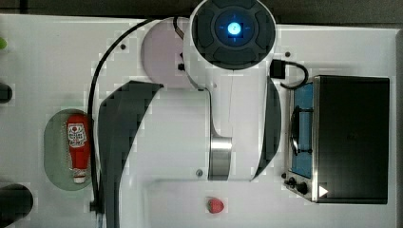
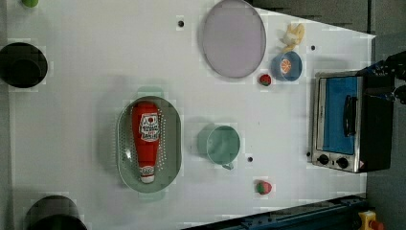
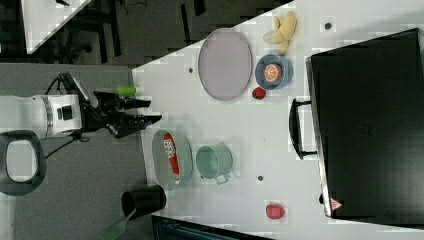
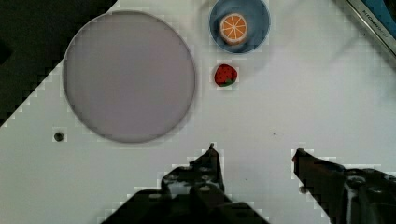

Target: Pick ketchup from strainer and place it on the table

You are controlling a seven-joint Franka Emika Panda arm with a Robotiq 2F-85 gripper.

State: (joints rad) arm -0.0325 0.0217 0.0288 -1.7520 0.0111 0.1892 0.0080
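Note:
The ketchup (image 2: pixel 147 139) is a red squeeze bottle with a white label and cap. It lies lengthwise inside the pale green strainer (image 2: pixel 171 143) on the white table (image 2: pixel 95 72). The top view shows the ketchup (image 1: pixel 78 147) in the strainer (image 1: pixel 54 152) at the top view's left, beside the arm. In the right view my gripper (image 3: pixel 151 111) hangs open, up and to the right view's left of the strainer (image 3: pixel 159 155) and ketchup (image 3: pixel 171 152). In the wrist view the gripper (image 4: pixel 256 153) is open over bare table, nothing between its fingers.
A green cup (image 2: pixel 220 143) stands close beside the strainer. A lilac plate (image 2: pixel 233 38), a blue bowl with an orange slice (image 2: pixel 287 66) and two strawberries (image 2: pixel 265 79) (image 2: pixel 263 187) lie further off. A toaster oven (image 2: pixel 342 122) fills one end. Black containers (image 2: pixel 21 64) sit at the other.

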